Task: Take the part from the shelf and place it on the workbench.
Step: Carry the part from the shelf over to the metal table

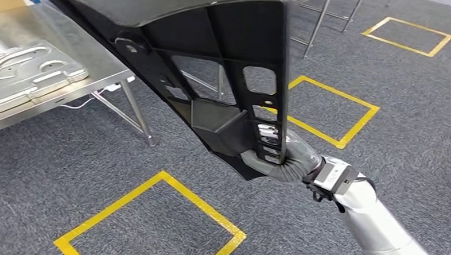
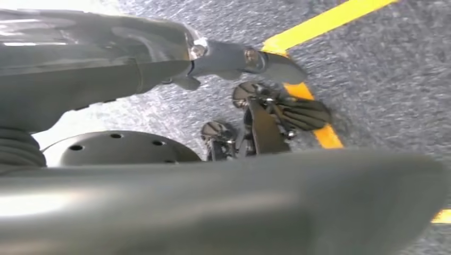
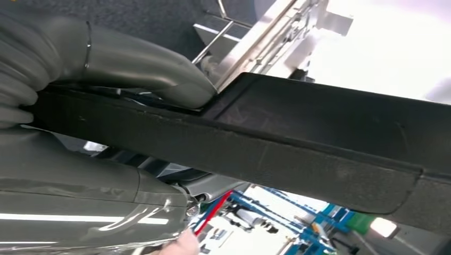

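Head view shows you the right hand (image 1: 279, 158) clasping the black part (image 1: 214, 75) by its lower edge, held aloft. Pickup looks done; placement remains, with the workbench (image 1: 99, 79) at ten o'clock. Left hand (image 2: 255, 101) hangs over the floor, holding nothing, fingers apart.

The big black part (image 1: 214, 64), gripped by the right robot hand (image 1: 279, 161), blocks most of the way forward. To the left, a grey tray (image 1: 30, 73) covers much of the metal table (image 1: 94, 53), whose slanted legs (image 1: 135, 112) stand beneath. Open carpet (image 1: 396, 100) lies to the right.
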Motion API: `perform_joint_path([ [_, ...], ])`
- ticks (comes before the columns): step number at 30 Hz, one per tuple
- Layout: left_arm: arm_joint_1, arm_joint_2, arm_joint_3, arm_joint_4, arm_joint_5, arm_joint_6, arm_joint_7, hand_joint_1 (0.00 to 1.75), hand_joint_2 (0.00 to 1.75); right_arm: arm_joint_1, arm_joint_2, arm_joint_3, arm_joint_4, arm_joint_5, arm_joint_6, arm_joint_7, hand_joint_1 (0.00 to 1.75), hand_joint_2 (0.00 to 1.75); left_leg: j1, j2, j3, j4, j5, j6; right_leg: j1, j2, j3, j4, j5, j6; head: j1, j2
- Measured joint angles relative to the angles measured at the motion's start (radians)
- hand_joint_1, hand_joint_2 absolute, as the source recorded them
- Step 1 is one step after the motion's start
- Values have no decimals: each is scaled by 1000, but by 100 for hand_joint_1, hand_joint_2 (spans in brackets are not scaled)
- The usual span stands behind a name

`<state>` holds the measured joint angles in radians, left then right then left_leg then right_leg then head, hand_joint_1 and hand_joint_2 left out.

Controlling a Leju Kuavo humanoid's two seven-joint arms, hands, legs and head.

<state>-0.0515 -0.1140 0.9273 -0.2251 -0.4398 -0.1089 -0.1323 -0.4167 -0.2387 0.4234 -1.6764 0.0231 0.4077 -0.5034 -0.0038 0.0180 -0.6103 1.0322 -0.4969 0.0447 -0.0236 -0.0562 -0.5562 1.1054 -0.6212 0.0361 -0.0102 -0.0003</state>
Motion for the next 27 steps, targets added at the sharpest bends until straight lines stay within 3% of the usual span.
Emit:
perform_joint_path([
  [2, -4, 0, 2, 0, 0, 0, 1, 0, 0, 3, -1, 0, 5, -2, 0, 0, 175, 175, 0, -24, 2, 0, -2, 6, 1, 42, -72, 134, -54, -1, 1, 0],
  [3, -4, 0, 3, 0, 0, 1, 2, 0, 0, 6, -2, 0, 8, -2, 0, 0, 175, 175, 0, -37, 3, 0, -3, 7, 1, 48, -105, 184, -64, -1, 1, 0],
  [4, -4, 0, 4, 0, -1, 2, 4, 0, 0, 9, -2, 0, 10, -2, 1, 0, 175, 175, 0, -51, 5, 0, -4, 7, 2, 50, -122, 200, -54, 0, 1, 0],
  [5, -3, 0, 4, 0, -1, 3, 6, 0, 0, 11, -2, 0, 12, -3, 1, 0, 175, 175, 0, -65, 7, 1, -6, 6, 2, 53, -120, 175, -24, 1, 1, 0],
  [6, -2, 1, 5, 0, -2, 4, 8, 0, 0, 11, -2, 0, 13, -3, 1, -1, 175, 175, 0, -78, 11, 2, -8, 4, 1, 60, -101, 116, 20, 2, 1, 0],
  [8, -2, 1, 5, 0, -3, 4, 10, 0, 0, 12, -2, -1, 13, -5, 1, -2, 175, 175, 1, -104, 13, 5, -13, -2, -3, 105, -54, -10, 84, 2, 1, 0],
  [10, -2, 1, 6, 0, -5, 4, 10, 0, 0, 14, -2, -2, 13, -6, 0, -4, 175, 175, 4, -126, 7, 7, -14, -11, -3, 136, -35, -62, 97, -3, 1, 0],
  [12, 2, 2, 6, 0, -6, 4, 10, 0, 0, 13, -1, -2, 11, -6, -1, -4, 175, 175, 8, -144, 2, 5, -12, -21, -2, 119, -31, -69, 95, -13, 1, 0],
  [14, 4, 4, 6, 0, -8, 3, 10, 0, 0, 10, 0, -2, 8, -7, -1, -6, 175, 175, 7, -117, -10, 29, -30, -31, -6, 95, -24, -74, 95, -25, 0, 0],
  [16, 0, 5, 7, 0, -9, 2, 10, 0, 0, 11, 1, -2, 5, -8, -1, -7, 175, 175, 7, -60, -59, 129, -80, -43, -6, 65, -18, -78, 91, -36, -1, 0],
  [17, -2, 5, 7, 0, -9, 2, 10, 0, 0, 12, 1, -2, 4, -8, -1, -8, 175, 175, 9, -42, -94, 196, -107, -48, -5, 50, -15, -78, 88, -38, -1, 0],
  [19, -1, 5, 7, 0, -9, 1, 10, 0, 0, 15, 1, -2, 4, -7, -1, -8, 175, 175, 13, -30, -139, 278, -123, -54, -3, 22, -8, -78, 81, -39, -1, 0],
  [20, 0, 5, 7, 0, -9, 1, 10, 0, 0, 16, 1, -2, 4, -7, -1, -7, 175, 175, 14, -26, -135, 264, -102, -54, -3, 10, -3, -78, 76, -37, -1, 0],
  [21, 2, 5, 7, 0, -9, 2, 10, 0, 0, 16, 1, -1, 4, -7, -2, -8, 175, 175, 13, -19, -110, 212, -66, -51, -3, -3, 5, -78, 71, -35, -1, 0],
  [23, 3, 6, 7, 0, -9, 2, 11, 0, 0, 15, 1, -2, 3, -7, -2, -8, 175, 175, 4, 24, -45, 79, -5, -39, -1, -25, 20, -78, 59, -28, -1, 0],
  [25, 0, 8, 7, 0, -9, 3, 12, 0, 0, 16, 2, -1, 3, -7, -3, -8, 175, 175, -9, 56, -18, 19, 6, -25, 4, -44, 27, -79, 51, -19, -1, 0],
  [27, 0, 8, 7, 0, -11, 4, 15, 0, 0, 15, 3, -1, -1, -6, -4, -8, 175, 175, -12, 43, -17, 12, 1, -16, 6, -65, 35, -86, 47, -8, -1, 0],
])
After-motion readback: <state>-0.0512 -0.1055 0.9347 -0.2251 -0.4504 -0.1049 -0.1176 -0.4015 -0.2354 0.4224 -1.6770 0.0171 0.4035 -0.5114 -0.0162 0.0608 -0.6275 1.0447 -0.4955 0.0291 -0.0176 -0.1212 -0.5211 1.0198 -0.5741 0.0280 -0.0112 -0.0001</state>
